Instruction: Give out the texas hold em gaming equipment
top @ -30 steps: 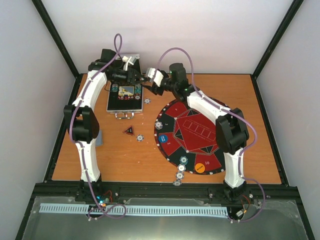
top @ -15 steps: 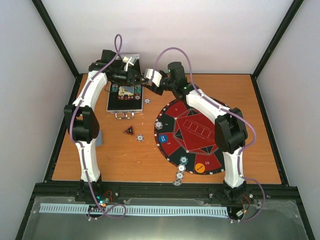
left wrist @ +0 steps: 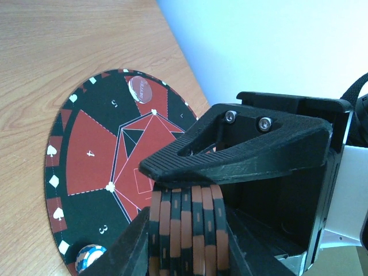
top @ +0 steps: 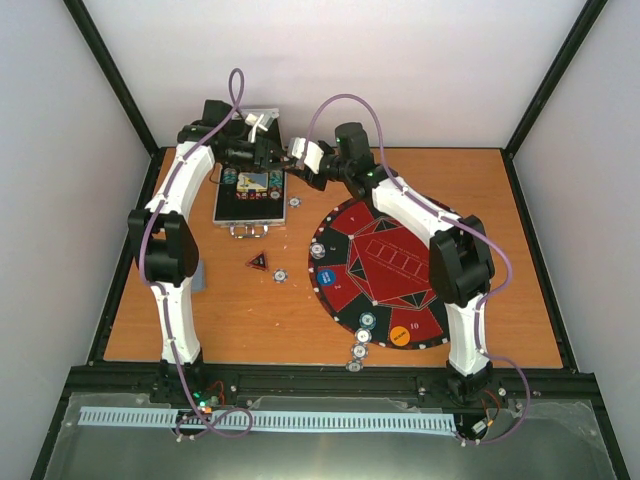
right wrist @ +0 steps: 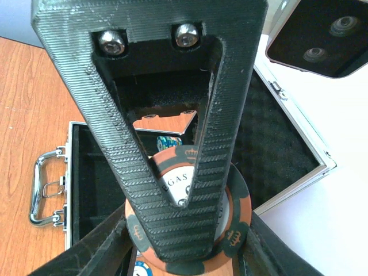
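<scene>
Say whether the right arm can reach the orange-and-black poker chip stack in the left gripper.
Probably yes: the right gripper straddles the orange-and-black poker chip stack, a finger over its rim; only the left gripper, clamping its faces, is near.

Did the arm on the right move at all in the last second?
Yes. The right arm stayed almost in place, but its jaws closed onto the orange-and-black poker chip stack.
</scene>
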